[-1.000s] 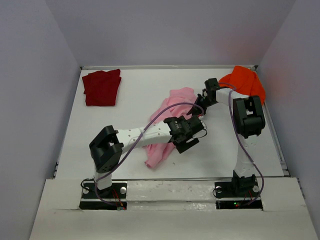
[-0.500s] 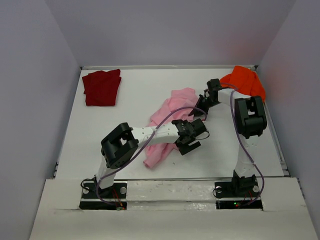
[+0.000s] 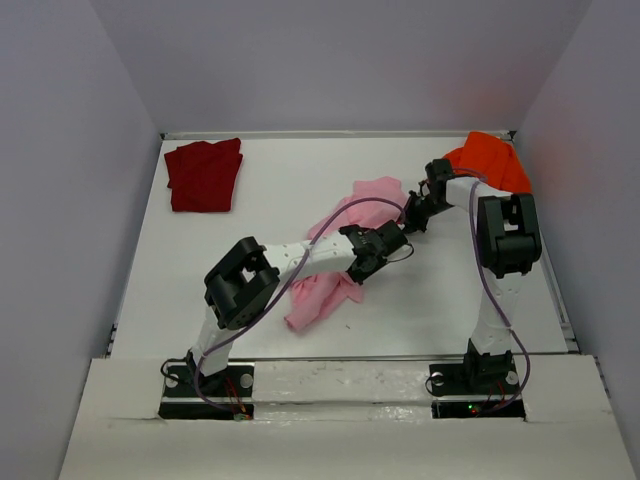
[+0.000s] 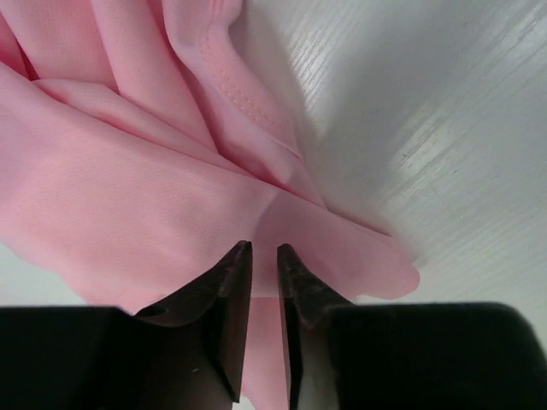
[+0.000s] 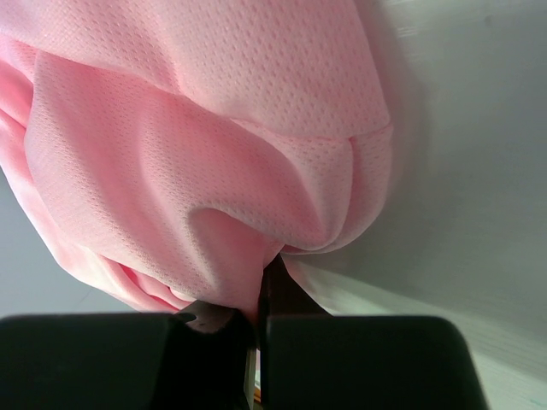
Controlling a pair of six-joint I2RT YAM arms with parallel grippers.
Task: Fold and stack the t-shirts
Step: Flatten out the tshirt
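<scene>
**Both grippers are at the pink shirt**

The light pink t-shirt [image 3: 320, 298] lies crumpled near the middle of the white table [image 3: 290, 180], stretched in a loose diagonal from front-left to back-right. It is unfolded, bunched into ridges and creases.

The right gripper [image 3: 413, 213] sits at the shirt's back-right end. In its wrist view the jaws are pressed together on a pinch of the pink mesh, and the cloth billows out of the right gripper's [image 5: 261, 295] tips in a rounded bulge with a seam running across it (the hem, by the look of the stitching).

The left gripper [image 3: 388, 240] reaches across the shirt from the left and ends just beside the right one. Its wrist view shows the two dark fingers [image 4: 231, 290] drawn close, only a narrow slit between them, tips down on a flat fold of the shirt [image 4: 154, 188] near its edge. Pink shows through the slit, but whether any cloth is actually caught there cannot be told.

The dark red t-shirt [image 3: 205, 175] lies folded flat in the back-left corner. The bright orange t-shirt [image 3: 490, 165] sits in a rumpled heap in the back-right corner, well apart from the red one.
</scene>
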